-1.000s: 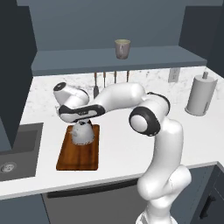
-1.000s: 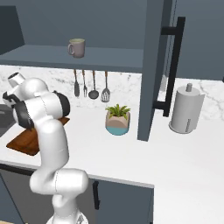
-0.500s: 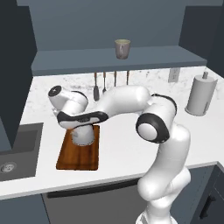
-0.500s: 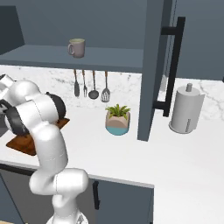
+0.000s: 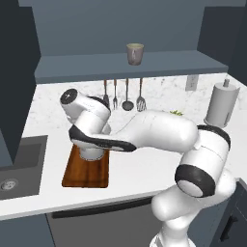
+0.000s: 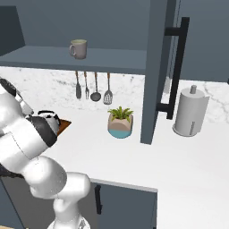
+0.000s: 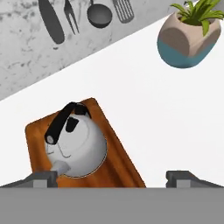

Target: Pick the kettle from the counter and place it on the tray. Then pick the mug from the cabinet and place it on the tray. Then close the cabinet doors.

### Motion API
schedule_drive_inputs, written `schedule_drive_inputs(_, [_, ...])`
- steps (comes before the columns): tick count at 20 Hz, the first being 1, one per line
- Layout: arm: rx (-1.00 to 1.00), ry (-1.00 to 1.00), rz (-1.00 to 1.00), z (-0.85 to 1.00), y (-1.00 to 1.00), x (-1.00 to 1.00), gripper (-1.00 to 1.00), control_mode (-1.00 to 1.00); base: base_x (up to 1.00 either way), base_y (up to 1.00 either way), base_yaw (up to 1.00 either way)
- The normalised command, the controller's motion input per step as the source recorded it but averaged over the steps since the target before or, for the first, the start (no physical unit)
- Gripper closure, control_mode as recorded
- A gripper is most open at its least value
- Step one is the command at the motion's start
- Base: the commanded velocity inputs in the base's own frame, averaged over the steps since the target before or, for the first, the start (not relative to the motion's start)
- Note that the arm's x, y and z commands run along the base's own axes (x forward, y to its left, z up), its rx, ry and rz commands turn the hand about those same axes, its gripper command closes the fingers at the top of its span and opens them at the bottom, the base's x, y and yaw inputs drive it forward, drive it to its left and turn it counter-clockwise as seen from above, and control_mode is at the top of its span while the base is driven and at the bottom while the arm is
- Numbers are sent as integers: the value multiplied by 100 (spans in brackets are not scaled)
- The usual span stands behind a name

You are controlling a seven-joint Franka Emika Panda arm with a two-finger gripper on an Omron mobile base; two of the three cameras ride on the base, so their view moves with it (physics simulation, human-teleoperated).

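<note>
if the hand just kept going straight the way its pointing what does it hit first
Most likely the counter. The hand looks down onto bare white worktop beside the tray, with the kettle off to the side, near one finger. Depth is unclear, so that finger might clip the kettle or tray first.

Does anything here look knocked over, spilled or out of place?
Nothing stands out. The kettle stands upright on the tray, the mug sits upright on the cabinet shelf, and the plant pot is upright on the counter. No spills show.
</note>
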Motion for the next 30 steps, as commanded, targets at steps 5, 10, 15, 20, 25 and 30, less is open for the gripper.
schedule_drive_inputs(5, [2,0,0,59,-100,-71,-100,-100,0,0,0])
schedule_drive_inputs(10, [12,-4,1,5,-69,-40,-100,-100,0,0,0])
schedule_drive_inputs(15, [6,-5,14,24,-39,-35,-100,-100,0,0,0])
schedule_drive_inputs(20, [0,-1,19,97,-38,-21,-100,-100,0,0,0])
schedule_drive_inputs(25, [0,1,7,100,-34,-8,-100,-100,0,0,0])
schedule_drive_inputs(30, [-6,6,0,92,-9,-1,-100,-100,0,0,0])
